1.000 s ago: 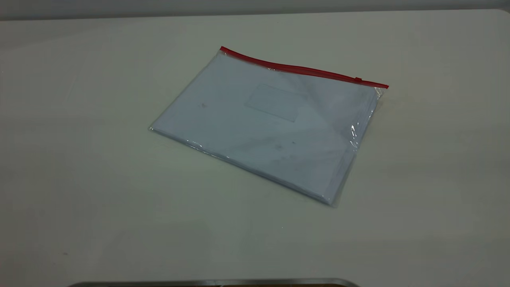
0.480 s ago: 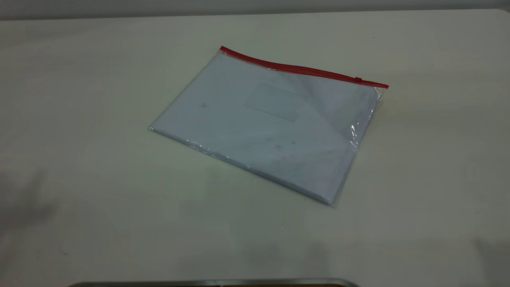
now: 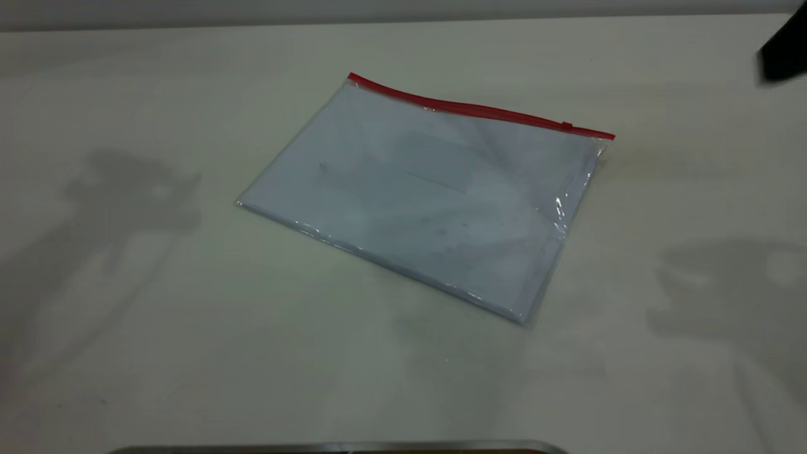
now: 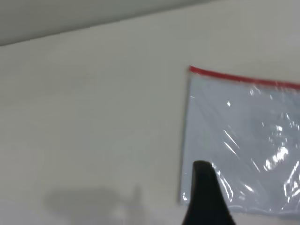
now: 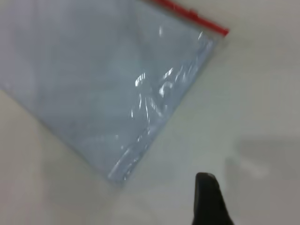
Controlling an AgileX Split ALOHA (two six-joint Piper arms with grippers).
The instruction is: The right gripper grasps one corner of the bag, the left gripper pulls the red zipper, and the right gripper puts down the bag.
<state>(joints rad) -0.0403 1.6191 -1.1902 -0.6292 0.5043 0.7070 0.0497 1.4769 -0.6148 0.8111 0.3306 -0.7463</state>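
— Where's bag [image 3: 429, 195]?
— Flat on table [image 3: 157, 315], mid, askew. Zipper [image 3: 479, 110] along far edge, slider at its right end.
— Claws?
— Right claw [image 3: 785, 50] far right, well apart from bag. Left: only in wrist view.

A pale table [image 3: 189, 353] filled most of the frame. A grey wall [image 3: 252, 11] crossed the top edge; a metal rim [image 3: 340, 447] lay at bottom centre.

Bare table [image 3: 157, 302] surrounds the flat bag [image 3: 429, 195] on every side, nothing blocking.
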